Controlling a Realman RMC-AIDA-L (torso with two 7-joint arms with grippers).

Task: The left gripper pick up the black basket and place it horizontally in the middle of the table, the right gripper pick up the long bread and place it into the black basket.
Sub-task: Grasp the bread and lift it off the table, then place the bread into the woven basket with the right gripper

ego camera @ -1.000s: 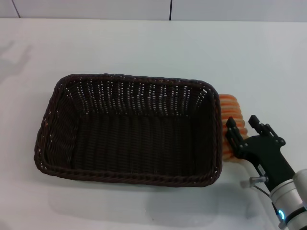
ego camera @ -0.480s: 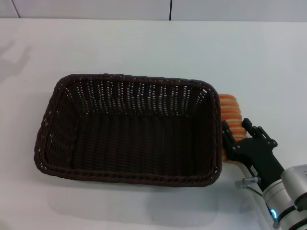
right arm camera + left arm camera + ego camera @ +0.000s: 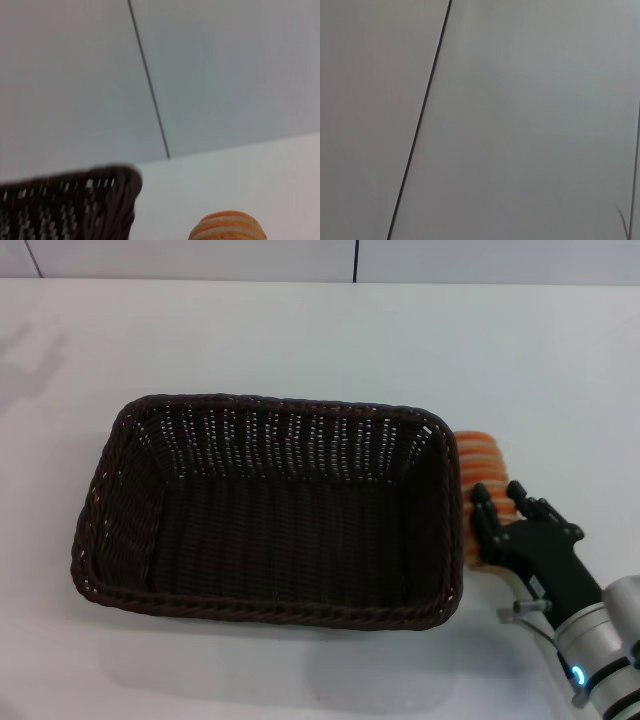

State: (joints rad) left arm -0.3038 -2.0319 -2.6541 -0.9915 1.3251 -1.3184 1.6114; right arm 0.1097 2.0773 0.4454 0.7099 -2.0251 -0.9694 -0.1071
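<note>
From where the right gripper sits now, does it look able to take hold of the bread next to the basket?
Probably yes. The right gripper is already down over the near end of the long bread, jaws apart. The black basket wall presses close on one side, leaving that jaw little room.

The basket [image 3: 270,510] is woven wicker, dark brown-black and matt, rough and ribbed all over, with openwork sides that let light through and a thick braided rim. It sits on a desk [image 3: 300,330] that looks smooth, plain white and faintly satin, while the bread [image 3: 484,468] beside it has a soft, dull, ridged crust in tan and orange bands. The right end effector [image 3: 497,502] looks like matt black hard plastic, angular and smooth, mounted on a brushed silver-grey metal wrist [image 3: 606,652] with a slight sheen.
</note>
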